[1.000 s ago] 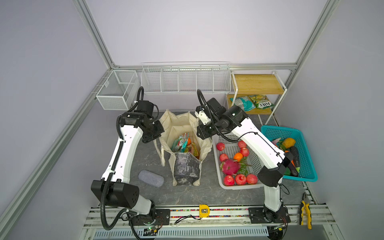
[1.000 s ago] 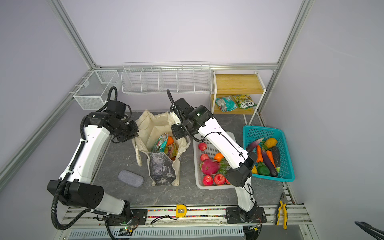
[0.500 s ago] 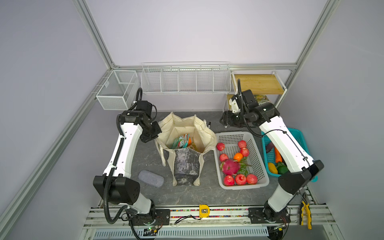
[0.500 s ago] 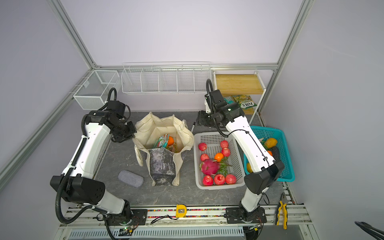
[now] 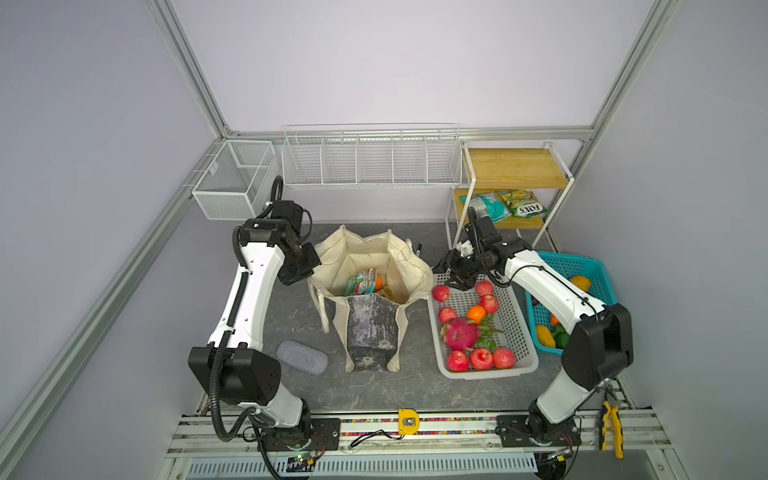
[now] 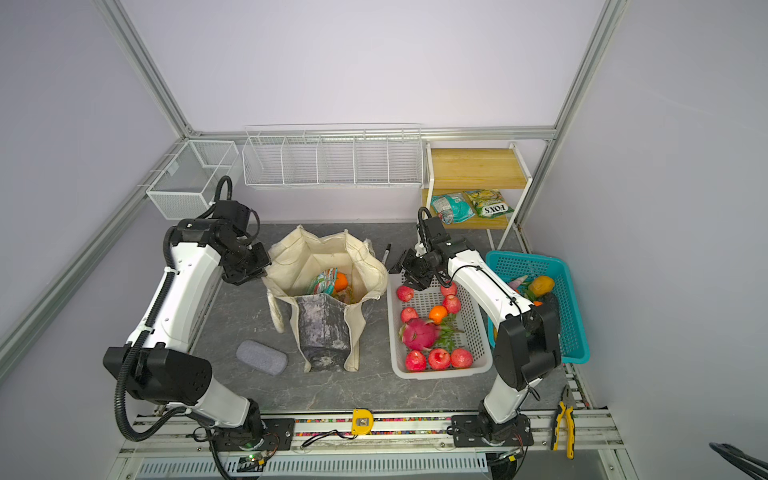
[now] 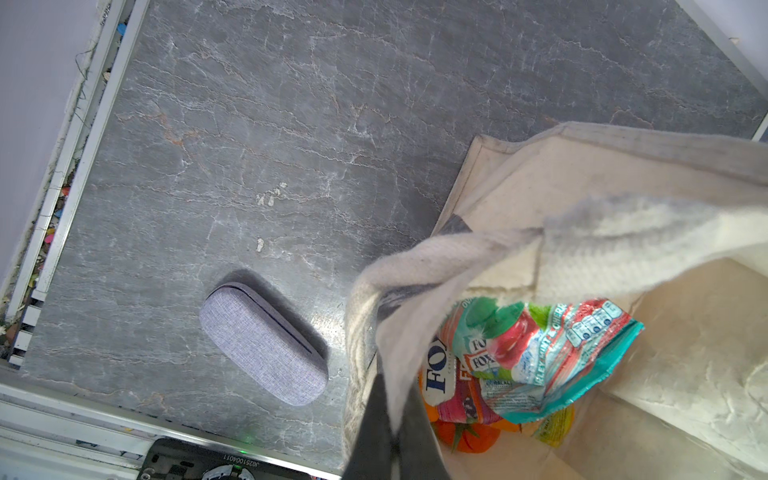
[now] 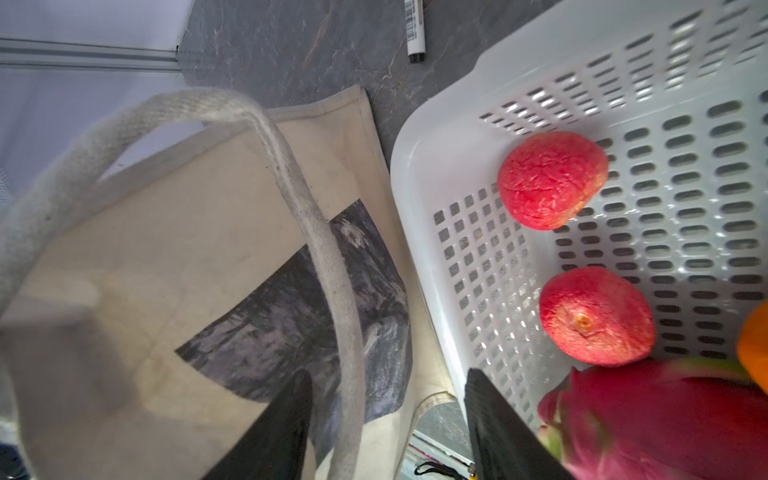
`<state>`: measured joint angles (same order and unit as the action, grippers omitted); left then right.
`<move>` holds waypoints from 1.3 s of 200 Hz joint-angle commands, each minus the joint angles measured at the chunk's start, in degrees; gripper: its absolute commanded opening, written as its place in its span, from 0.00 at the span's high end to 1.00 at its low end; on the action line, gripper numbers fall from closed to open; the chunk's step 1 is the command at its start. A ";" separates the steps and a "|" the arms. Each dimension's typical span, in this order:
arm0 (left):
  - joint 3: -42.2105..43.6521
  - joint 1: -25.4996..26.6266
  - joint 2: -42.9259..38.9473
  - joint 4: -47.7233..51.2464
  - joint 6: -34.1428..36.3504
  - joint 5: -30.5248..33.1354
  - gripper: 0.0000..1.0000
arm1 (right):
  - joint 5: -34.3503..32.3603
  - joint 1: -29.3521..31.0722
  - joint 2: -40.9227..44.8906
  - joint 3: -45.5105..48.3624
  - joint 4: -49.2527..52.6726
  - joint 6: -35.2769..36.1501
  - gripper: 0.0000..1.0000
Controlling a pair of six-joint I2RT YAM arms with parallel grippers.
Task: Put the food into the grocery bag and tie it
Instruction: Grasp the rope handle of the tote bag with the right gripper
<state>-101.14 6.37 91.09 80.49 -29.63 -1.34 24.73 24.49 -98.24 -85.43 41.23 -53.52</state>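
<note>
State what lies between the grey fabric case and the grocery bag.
Only bare tabletop lies between grey fabric case and grocery bag, seen in the left wrist view.

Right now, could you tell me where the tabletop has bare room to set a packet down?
Bare tabletop lies in front, between the canvas tote and the front rail, and on the tote's left, around the grey fabric case. It is crowded between tote and white basket, where the open right gripper hovers.

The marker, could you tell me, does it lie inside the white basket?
No, the marker lies on the table outside the white basket.
</note>
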 commanded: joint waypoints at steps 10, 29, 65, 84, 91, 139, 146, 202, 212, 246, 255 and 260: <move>-2.09 -0.48 0.84 1.34 0.09 0.11 1.00 | 5.42 1.39 -2.57 0.18 -4.09 -3.44 0.38; -2.13 -0.48 0.85 1.25 0.10 -0.11 1.00 | 6.00 2.67 -3.81 0.00 -4.21 -3.46 0.38; -2.08 -0.46 0.50 1.21 0.10 -0.46 1.00 | 6.86 4.26 -5.50 0.02 -5.33 -4.02 0.38; -1.94 -0.47 0.32 0.99 0.03 -0.90 1.00 | 7.47 4.85 -6.17 -0.19 -5.59 -4.14 0.40; -1.87 -0.47 0.23 0.90 0.01 -1.14 1.00 | 7.67 4.95 -6.35 -0.21 -5.93 -4.25 0.42; -1.51 -0.48 -0.49 0.73 0.01 -1.33 1.00 | 5.70 4.93 -4.98 -0.22 -5.41 -3.67 0.77; -1.45 -0.48 -0.55 0.74 0.01 -1.40 1.00 | 5.42 4.86 -4.71 -0.20 -5.29 -3.68 0.79; -1.36 -0.48 -1.26 0.73 0.01 -1.37 1.00 | -3.43 3.28 -0.14 -3.97 2.24 2.17 0.92; -1.26 -0.46 -1.34 0.72 0.01 -1.28 1.00 | -6.20 3.23 1.12 -5.21 4.20 4.20 0.92; -1.16 -0.47 -1.70 0.63 -0.24 -1.61 1.00 | -10.27 3.28 5.60 -6.06 4.21 8.87 0.92; -1.25 -0.48 -1.70 0.63 -0.28 -1.64 1.00 | -9.77 3.21 7.04 -4.92 2.17 9.43 0.92; -1.29 -0.48 -1.78 0.63 -0.34 -1.56 1.00 | -9.33 3.21 7.97 -3.98 0.34 9.44 0.92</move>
<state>-101.47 6.37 90.94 80.47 -29.69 -2.85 17.30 27.73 -94.50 -90.63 43.46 -47.99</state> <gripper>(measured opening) 0.048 0.102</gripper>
